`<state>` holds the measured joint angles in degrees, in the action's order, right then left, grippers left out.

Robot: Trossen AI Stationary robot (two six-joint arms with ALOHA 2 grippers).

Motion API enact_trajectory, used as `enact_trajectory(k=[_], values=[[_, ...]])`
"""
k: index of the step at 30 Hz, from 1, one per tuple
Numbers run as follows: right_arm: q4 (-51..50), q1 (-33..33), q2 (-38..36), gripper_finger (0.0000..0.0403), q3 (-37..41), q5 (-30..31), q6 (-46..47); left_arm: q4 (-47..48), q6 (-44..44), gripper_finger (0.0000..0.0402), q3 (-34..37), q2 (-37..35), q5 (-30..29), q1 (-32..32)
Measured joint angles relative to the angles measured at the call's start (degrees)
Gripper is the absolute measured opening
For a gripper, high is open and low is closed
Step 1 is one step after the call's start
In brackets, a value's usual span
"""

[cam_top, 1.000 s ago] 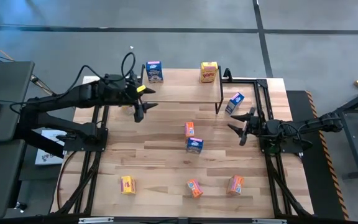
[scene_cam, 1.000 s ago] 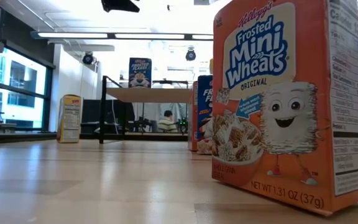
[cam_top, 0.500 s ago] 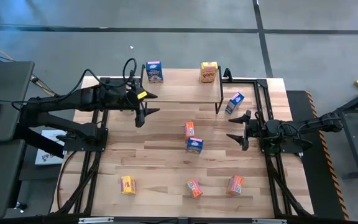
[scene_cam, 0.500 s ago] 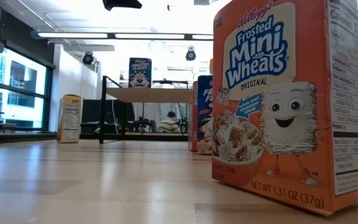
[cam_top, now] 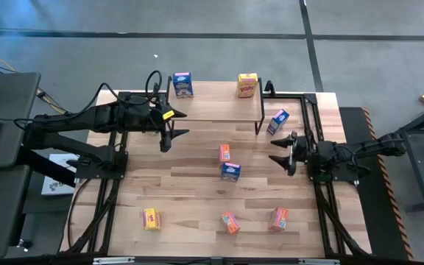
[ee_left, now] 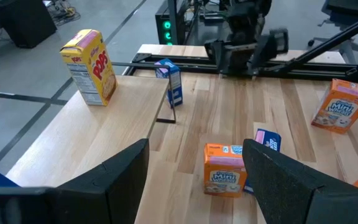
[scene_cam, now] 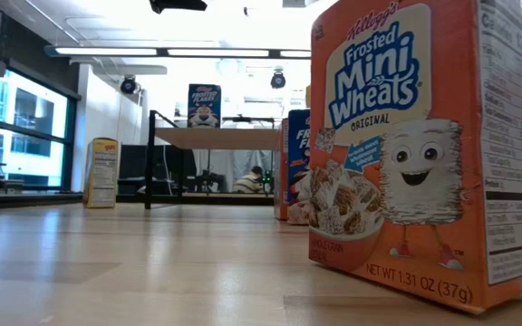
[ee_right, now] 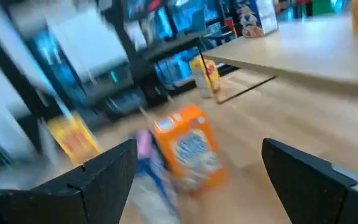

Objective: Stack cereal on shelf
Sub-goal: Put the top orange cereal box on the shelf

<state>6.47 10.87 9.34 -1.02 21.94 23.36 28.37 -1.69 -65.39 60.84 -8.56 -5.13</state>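
- The low shelf [cam_top: 216,103], a light wood plank on thin dark metal legs, stands at the far edge of the wooden desk [cam_top: 190,191]. It carries two small cardboard cereal boxes upright: a blue one [cam_top: 183,85] at its left end and a yellow one [cam_top: 247,85] at its right, so the plank between them is bare, likely room for more.
- A second blue box [cam_top: 278,121] stands angled just beside the shelf's right leg, on the desk rather than the plank.
- The left tool [cam_top: 169,132] hovers over the desk in front of the shelf's left part, fingers apart and empty.
- The right tool [cam_top: 284,152] hangs near the desk's right side, fingers spread wide, nothing between them. It faces the orange box [cam_top: 224,152] and the blue box [cam_top: 230,171] at mid-desk, probably the nearest pick.
- A yellow box [cam_top: 151,218] and two orange boxes [cam_top: 230,222] [cam_top: 279,218] sit well apart along the near edge, with open wood around each.
- The dark frame rails [cam_top: 311,125] flank both sides, narrowing sideways travel.
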Motion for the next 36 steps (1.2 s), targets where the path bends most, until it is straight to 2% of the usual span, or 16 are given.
enact_trajectory(k=[3, 11, 18, 26, 31, 36], values=[[1.94, 0.0, -0.01, 0.0339, 0.0, 0.05, 11.04, -0.01, 0.0, 0.0251, 0.0, 0.0, 0.0, 0.0], [4.16, 0.0, 0.02, 0.0339, 0.0, 0.24, 21.49, -0.01, -0.9, 0.0251, 0.0, 0.0, -0.02, 0.0], [7.96, 0.0, 0.02, 0.0339, 0.0, 0.78, 19.74, 0.0, -0.9, 0.0251, 0.0, 0.0, -0.01, 0.0], [18.22, 0.0, 0.05, 0.0339, -1.03, -0.02, 15.43, 0.01, -2.1, 0.0251, -0.02, 0.0, -0.02, -0.05], [13.13, 0.0, 2.47, 0.0339, -9.32, -0.11, 11.73, 0.28, -3.49, 0.0251, -0.02, -0.99, -0.3, -0.11], [2.29, 0.0, 10.34, 0.0339, -22.78, 0.42, 7.09, 0.45, -4.83, 0.0251, -0.02, -3.57, -4.19, -0.09]])
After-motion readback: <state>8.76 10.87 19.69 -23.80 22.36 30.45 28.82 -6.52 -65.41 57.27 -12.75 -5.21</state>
